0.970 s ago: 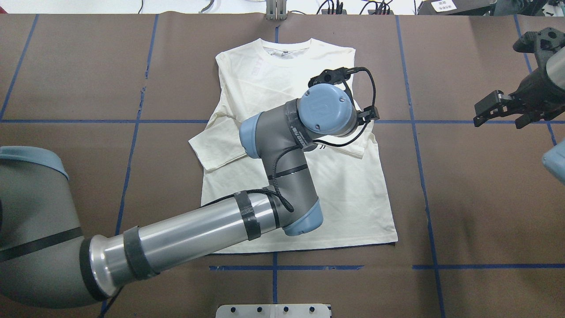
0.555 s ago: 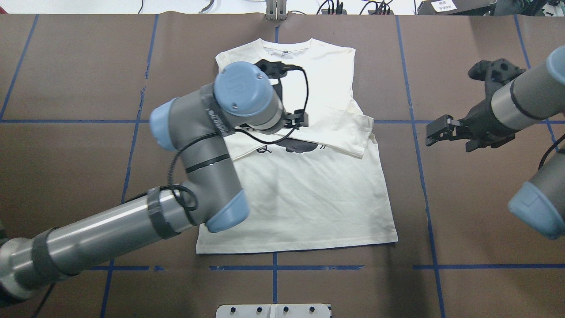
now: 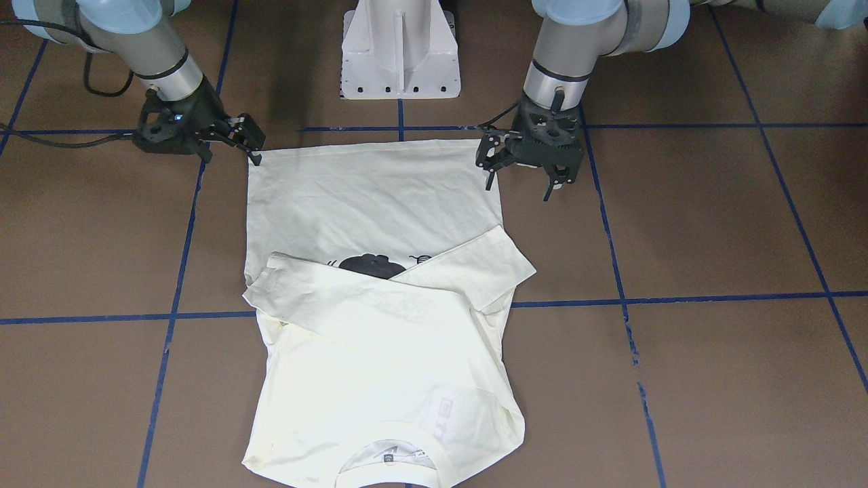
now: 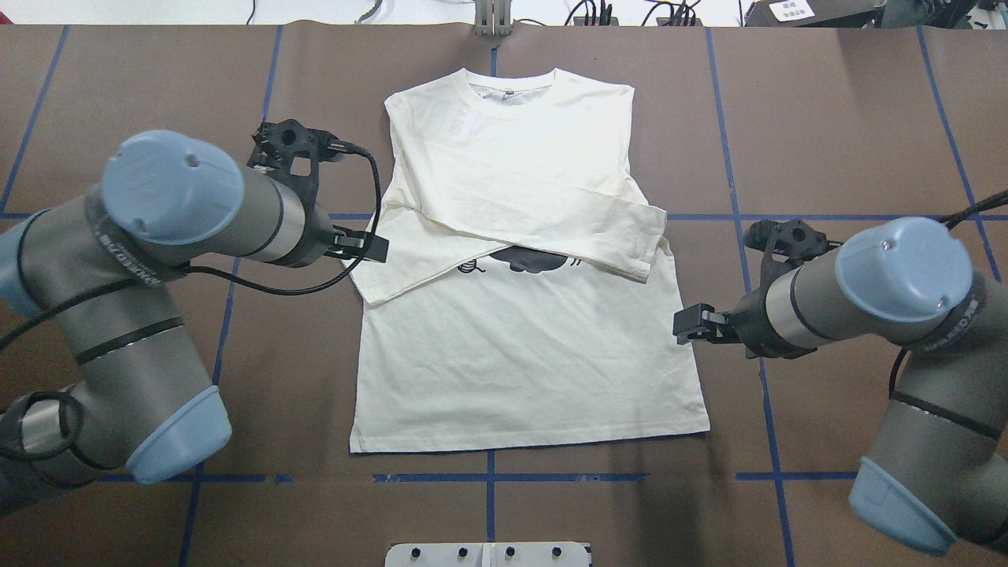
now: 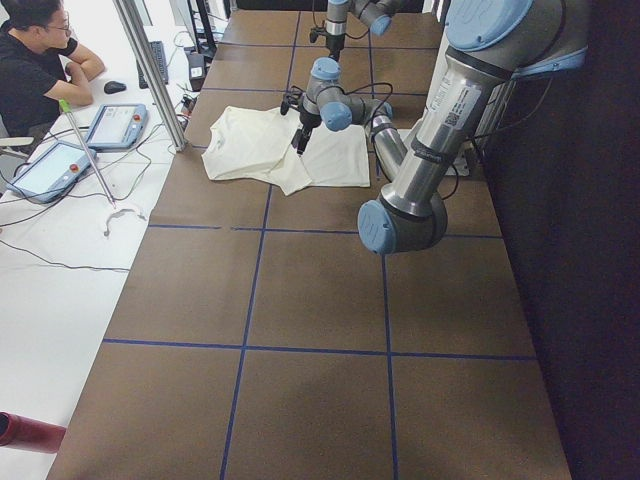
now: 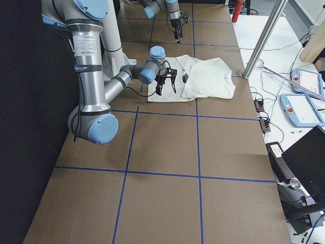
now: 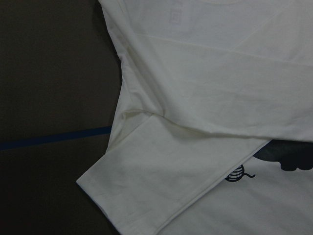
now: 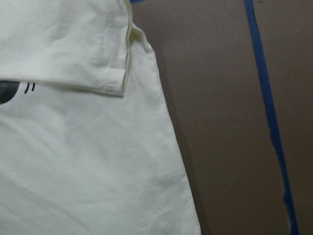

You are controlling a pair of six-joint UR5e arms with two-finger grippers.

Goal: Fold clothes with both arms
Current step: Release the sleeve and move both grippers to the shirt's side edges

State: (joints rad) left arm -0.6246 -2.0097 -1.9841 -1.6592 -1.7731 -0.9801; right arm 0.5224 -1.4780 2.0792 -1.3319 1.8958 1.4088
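So, T-shirt point(image 4: 520, 354) flat, nothing gripped

It lies print-up on the brown surface point(image 4: 827, 118), sleeves point(image 4: 583, 228) crossed over the chest, so the black cat print point(image 4: 535, 260) is mostly covered. Left pincer point(image 3: 517, 188) and right pincer point(image 3: 230, 159) hover splayed open by the hem corners, holding nothing. Wrist views catch only cloth and surface, fingers out of frame.

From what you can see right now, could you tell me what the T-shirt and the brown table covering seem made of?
The T-shirt looks like soft, matte cotton-type knit: it lies limp with fine creases and stitched hems; the exact fibre is unclear. The brown table covering looks like matte paper or thin sheet: flat, dull, no visible weave.
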